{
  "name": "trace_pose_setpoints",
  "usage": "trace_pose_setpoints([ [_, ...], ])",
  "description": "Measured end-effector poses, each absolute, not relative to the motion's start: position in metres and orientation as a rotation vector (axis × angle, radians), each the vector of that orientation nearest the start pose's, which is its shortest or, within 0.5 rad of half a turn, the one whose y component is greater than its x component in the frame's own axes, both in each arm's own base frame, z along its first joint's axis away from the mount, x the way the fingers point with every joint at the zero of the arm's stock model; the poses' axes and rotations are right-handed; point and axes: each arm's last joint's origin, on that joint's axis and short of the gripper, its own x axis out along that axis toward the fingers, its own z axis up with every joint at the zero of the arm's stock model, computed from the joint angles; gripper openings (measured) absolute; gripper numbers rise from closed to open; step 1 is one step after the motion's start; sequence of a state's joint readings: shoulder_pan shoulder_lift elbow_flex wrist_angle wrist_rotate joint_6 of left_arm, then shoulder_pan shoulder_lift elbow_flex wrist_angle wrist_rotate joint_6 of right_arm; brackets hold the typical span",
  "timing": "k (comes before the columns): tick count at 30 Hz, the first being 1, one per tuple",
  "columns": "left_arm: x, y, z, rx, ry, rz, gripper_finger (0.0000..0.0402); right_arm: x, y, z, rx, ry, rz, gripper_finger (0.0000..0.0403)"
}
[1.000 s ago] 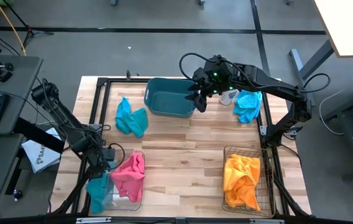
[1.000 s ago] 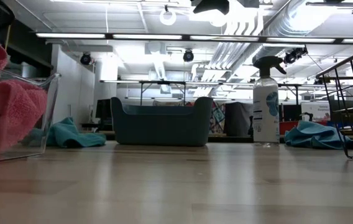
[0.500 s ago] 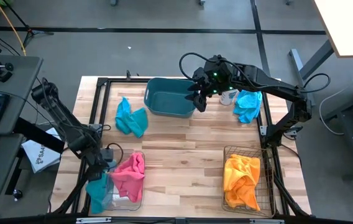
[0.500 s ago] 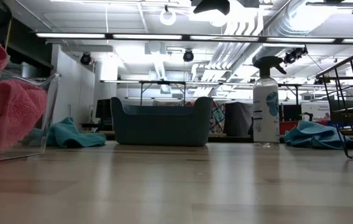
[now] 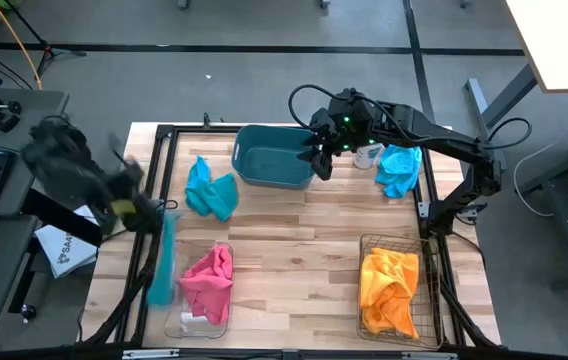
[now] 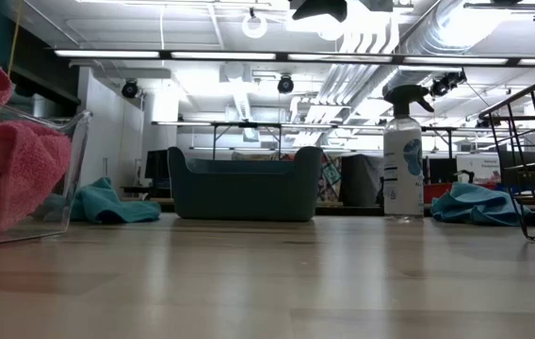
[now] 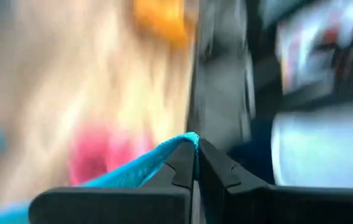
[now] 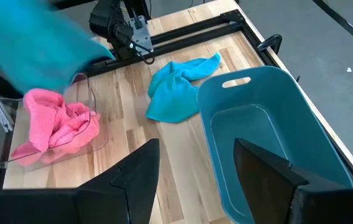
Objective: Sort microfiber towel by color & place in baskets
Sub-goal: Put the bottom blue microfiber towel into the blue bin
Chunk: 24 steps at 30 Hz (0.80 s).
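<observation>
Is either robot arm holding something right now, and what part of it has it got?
The left end effector pinches a teal towel by its top edge; the rest hangs down. The right end effector is open, holding nothing.

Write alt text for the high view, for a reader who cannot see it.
From above, the left gripper lifts a teal towel off the wooden table's left edge. Pink towel in the clear bin, orange towel in the wire basket. The right gripper hovers, fingers open, at the empty teal tub.

no readable text, labels or numbers
</observation>
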State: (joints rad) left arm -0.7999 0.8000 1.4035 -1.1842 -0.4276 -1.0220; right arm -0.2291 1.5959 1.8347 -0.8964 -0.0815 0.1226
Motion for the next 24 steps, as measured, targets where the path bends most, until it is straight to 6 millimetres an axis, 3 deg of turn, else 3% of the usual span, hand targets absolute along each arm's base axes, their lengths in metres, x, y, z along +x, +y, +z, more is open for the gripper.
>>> trace_pose_setpoints([
  [6,0.055,-0.021,0.506,-0.411,0.06,0.139,0.0,0.319,-0.072,0.425,0.218,0.632,-0.182,0.0202],
  [11,0.07,-0.027,0.537,-0.093,-0.093,0.257,0.0,0.322,-0.073,0.429,0.187,0.594,-0.172,0.0202],
  [16,0.104,-0.037,0.537,0.142,-0.058,0.333,0.0,0.322,-0.073,0.441,0.143,0.482,-0.161,0.0202],
  [20,0.153,-0.037,0.525,0.172,0.001,0.265,0.0,0.317,-0.074,0.455,0.123,0.387,-0.163,0.0202],
  [24,0.208,-0.021,0.505,0.166,0.091,0.138,0.0,0.305,-0.073,0.467,0.117,0.334,-0.17,0.0202],
])
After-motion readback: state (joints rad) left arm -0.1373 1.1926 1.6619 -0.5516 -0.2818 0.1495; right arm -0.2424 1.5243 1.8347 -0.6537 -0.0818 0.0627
